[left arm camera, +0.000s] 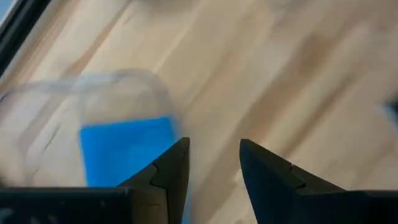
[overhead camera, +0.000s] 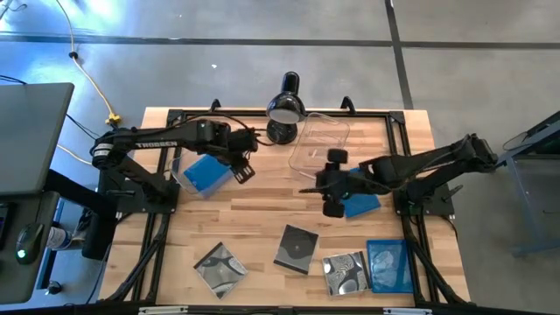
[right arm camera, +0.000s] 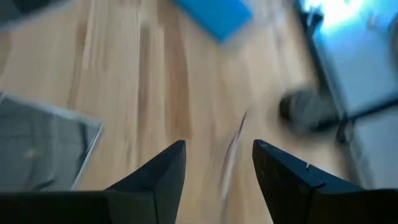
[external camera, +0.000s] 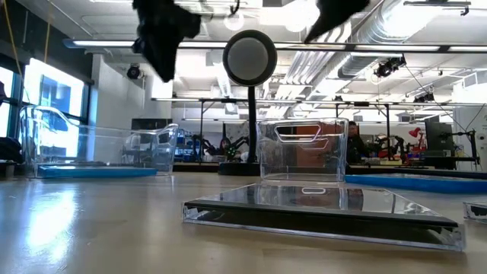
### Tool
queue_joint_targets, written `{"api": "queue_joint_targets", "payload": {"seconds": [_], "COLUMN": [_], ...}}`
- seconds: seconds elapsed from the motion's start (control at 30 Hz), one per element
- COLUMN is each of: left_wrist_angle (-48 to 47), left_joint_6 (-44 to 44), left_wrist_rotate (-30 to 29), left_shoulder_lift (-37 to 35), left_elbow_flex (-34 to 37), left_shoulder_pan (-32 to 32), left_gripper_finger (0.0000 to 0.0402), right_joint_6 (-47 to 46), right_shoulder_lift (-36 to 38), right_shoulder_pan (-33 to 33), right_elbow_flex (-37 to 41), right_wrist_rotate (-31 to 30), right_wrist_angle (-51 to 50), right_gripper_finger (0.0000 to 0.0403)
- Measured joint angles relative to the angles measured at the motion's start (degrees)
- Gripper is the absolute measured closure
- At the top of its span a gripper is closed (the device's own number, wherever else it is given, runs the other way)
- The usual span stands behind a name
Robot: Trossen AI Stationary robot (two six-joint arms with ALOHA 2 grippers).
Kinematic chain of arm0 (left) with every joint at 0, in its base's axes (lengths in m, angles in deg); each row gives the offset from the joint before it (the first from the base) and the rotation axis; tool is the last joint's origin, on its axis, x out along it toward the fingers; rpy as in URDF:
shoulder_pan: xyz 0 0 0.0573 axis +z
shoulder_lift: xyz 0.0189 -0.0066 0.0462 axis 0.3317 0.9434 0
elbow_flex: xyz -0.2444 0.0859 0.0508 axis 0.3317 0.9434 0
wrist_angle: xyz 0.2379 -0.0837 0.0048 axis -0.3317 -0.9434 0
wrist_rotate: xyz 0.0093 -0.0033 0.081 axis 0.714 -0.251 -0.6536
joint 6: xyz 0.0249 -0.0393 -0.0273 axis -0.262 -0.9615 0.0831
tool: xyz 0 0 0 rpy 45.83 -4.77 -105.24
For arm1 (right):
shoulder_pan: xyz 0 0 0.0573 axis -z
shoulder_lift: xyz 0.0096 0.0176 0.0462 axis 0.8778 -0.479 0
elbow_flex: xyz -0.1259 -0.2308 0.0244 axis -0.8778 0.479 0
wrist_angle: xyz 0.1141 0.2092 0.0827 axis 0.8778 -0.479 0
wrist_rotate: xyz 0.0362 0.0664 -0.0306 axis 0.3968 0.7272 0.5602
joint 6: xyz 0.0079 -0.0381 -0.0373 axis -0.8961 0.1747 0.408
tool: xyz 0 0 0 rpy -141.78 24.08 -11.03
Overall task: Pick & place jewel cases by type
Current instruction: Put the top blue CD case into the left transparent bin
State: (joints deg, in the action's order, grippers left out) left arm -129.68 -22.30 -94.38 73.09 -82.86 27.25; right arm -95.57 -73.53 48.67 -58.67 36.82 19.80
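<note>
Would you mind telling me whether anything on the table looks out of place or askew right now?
Nothing looks damaged or spilled. The loose jewel cases along the near edge lie at mixed angles, such as the dark one and the tilted clear one. One blue case lies loose on the wood by the right gripper, outside either tub.

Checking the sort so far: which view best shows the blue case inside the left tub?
The high view: the blue case lies flat in the left tub, partly hidden by the left gripper. The low view shows only its edge, the left wrist view a blur; the right wrist view misses it.
</note>
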Motion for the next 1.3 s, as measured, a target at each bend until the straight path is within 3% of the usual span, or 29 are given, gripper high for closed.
{"api": "queue_joint_targets", "payload": {"seconds": [0.23, 0.43, 0.57, 0.87, 1.3], "left_wrist_angle": [17.82, 23.77, 23.37, 21.77, 21.25], "left_joint_6": [13.33, 11.86, 11.19, 10.20, 10.20], "left_wrist_rotate": [0.31, -12.65, -12.76, -11.95, -12.63], "left_shoulder_lift": [0.48, 2.34, 3.93, 5.77, 5.77], "left_elbow_flex": [1.23, 4.81, 6.39, 7.31, 7.28], "left_shoulder_pan": [-9.15, -13.68, -13.48, -13.53, -13.53], "left_gripper_finger": [0.0263, 0.0263, 0.0263, 0.0263, 0.0263], "right_joint_6": [-22.88, -34.68, -41.31, -36.85, -36.03], "right_shoulder_lift": [-1.06, -0.23, -0.13, -0.06, 0.04], "right_shoulder_pan": [-3.42, -2.84, 0.81, 5.79, 0.47], "right_elbow_flex": [4.96, 16.18, 22.78, 29.89, 34.66], "right_wrist_rotate": [-0.28, 1.39, 2.44, 10.47, 17.67], "right_wrist_angle": [-14.06, -14.74, -13.68, -9.09, 4.13], "right_gripper_finger": [0.0220, 0.0220, 0.0220, 0.0220, 0.0220]}}
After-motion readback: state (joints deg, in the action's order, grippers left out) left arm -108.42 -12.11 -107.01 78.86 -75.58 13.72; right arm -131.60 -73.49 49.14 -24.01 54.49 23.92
